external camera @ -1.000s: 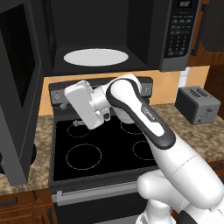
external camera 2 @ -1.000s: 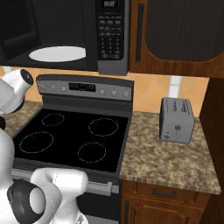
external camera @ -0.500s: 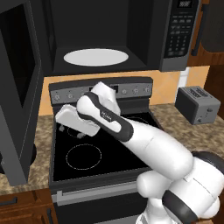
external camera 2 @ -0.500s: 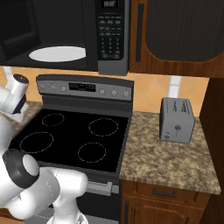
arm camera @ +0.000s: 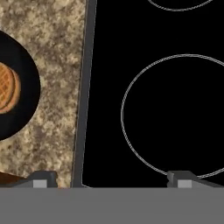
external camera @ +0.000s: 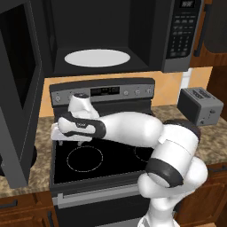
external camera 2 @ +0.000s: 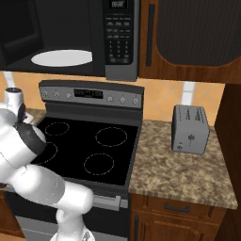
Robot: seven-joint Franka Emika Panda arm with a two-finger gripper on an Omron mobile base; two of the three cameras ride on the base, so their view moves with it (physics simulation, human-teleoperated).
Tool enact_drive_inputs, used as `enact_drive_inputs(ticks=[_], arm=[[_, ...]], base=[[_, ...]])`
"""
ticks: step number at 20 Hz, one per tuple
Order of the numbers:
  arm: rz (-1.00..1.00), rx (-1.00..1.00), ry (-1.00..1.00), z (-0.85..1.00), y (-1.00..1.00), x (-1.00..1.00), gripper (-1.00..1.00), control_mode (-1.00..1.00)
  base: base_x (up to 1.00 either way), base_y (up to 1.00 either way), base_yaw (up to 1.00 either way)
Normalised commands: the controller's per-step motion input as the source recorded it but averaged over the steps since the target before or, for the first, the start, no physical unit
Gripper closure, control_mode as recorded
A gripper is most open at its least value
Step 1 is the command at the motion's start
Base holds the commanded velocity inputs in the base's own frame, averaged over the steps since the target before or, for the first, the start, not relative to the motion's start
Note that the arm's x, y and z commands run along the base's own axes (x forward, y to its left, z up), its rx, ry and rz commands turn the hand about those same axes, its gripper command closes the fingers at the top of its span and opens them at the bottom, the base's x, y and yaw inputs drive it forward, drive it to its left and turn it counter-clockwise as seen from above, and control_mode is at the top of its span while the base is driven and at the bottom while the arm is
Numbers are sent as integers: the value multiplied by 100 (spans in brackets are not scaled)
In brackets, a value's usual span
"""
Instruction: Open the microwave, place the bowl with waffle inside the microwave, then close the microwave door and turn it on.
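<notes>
Waffle in bowl, apparently untouched.

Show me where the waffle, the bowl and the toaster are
waffle [arm camera: 8, 88], hand view, on its golden grid face at the left edge.
bowl [arm camera: 26, 83], hand view, on the black inside beside the waffle.
toaster [external camera 2: 189, 129], right base view, on its grey front face.

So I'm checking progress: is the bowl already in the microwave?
No: in the hand view the bowl with the waffle sits on the counter beside the stove.
</notes>
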Motion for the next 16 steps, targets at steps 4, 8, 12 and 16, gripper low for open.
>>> enact_drive_inputs(ticks=[4, 8, 12, 16], arm=[[0, -18, 0, -31, 1, 18, -100, -100], [0, -3, 0, -15, 21, 0, -100, -100], [0, 0, 2, -32, 23, 3, -100, -100], [0, 0, 1, -44, 31, 5, -100, -100]], base=[[0, 0, 0], [0, 0, 0], [0, 0, 0], [0, 0, 0]])
